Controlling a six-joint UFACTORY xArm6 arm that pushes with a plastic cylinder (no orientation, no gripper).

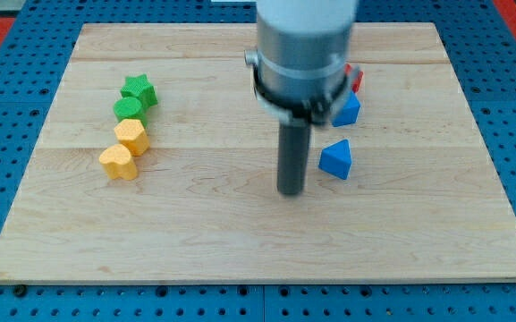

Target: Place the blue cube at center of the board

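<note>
My tip [291,190] rests on the wooden board [240,233] near its middle. A blue block with a pointed, wedge-like shape [336,159] lies just to the tip's right, a small gap apart. A second blue block [347,111], the more cube-like one, sits above it, partly hidden by the arm's grey body [304,54]. A red block [356,79] shows only as a sliver behind the arm.
At the view's left, a column of blocks runs down: a green star [139,89], a green rounded block [129,109], a yellow hexagon-like block [131,136] and a yellow heart-like block [118,163]. A blue pegboard surrounds the board.
</note>
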